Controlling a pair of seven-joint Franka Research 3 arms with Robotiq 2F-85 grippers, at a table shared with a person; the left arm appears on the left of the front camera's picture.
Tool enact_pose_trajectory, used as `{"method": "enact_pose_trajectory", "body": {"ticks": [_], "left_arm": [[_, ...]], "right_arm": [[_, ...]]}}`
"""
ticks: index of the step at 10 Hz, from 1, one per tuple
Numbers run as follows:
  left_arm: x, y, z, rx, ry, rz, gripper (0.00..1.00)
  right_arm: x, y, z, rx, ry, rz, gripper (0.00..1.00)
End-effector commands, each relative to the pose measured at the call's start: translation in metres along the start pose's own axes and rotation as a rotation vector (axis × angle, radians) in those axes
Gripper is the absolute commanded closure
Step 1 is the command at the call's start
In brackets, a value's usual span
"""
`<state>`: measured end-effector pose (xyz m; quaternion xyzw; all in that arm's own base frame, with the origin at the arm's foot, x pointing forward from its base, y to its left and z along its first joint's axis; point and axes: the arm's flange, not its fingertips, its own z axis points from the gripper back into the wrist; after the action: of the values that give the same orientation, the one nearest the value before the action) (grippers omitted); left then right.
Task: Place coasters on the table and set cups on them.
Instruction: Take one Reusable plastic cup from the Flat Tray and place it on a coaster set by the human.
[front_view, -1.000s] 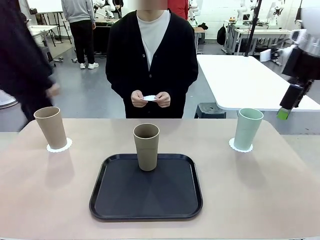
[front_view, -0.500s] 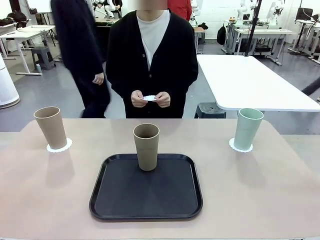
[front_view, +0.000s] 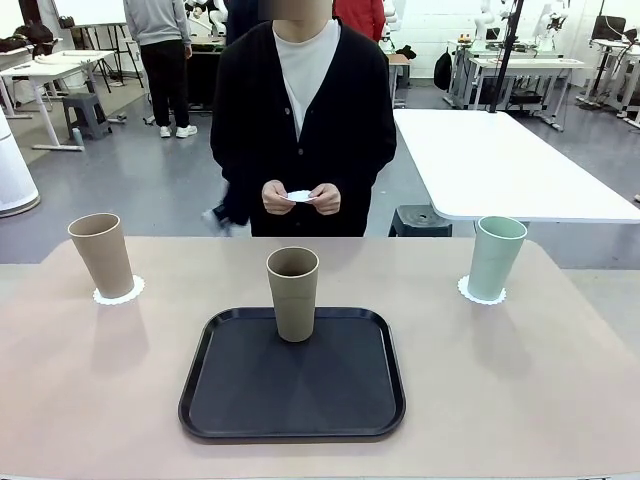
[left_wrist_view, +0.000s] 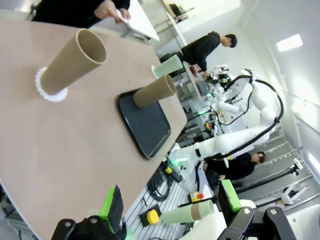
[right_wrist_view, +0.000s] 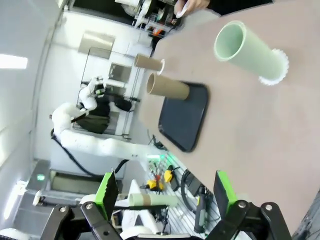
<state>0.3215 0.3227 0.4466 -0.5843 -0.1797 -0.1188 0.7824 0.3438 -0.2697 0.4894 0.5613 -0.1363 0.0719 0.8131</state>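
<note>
The left fingers (left_wrist_view: 112, 206) were spread wide with nothing between their green pads. They hung off the near edge of the counter (front_view: 520, 390), well apart from every cup. The right fingers (right_wrist_view: 108, 189) were parted just as wide and empty, also well clear of the cups.

On the counter's left side the left cup (front_view: 101, 255), tan, stood upright on the left coaster (front_view: 119, 293), whose scalloped edge showed around its base. On the right side the mint cup (front_view: 497, 257) stood upright on the right coaster (front_view: 466, 290) in the same way. Between them, nearer the robot, lay the black tray (front_view: 300, 395). The middle cup (front_view: 293, 293), also tan, stood upright on the tray's far part with no coaster under it.

At the far side a person in a black cardigan held the third coaster (front_view: 300, 196) between both hands (front_view: 278, 198) at waist height, above the counter's far edge and off its surface.
</note>
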Motion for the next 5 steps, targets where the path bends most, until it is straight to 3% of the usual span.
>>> {"method": "enact_pose_trajectory", "body": {"ticks": [1, 5], "left_arm": [[-0.001, -0.003, 0.0, -0.002, -0.001, -0.002, 0.0], [-0.001, -0.003, 0.0, -0.002, -0.001, -0.002, 0.0]], "right_arm": [[-0.002, -0.014, 0.002, 0.079, 0.037, 0.013, 0.0], [-0.015, -0.019, -0.005, 0.07, 0.051, 0.029, 0.0]]}}
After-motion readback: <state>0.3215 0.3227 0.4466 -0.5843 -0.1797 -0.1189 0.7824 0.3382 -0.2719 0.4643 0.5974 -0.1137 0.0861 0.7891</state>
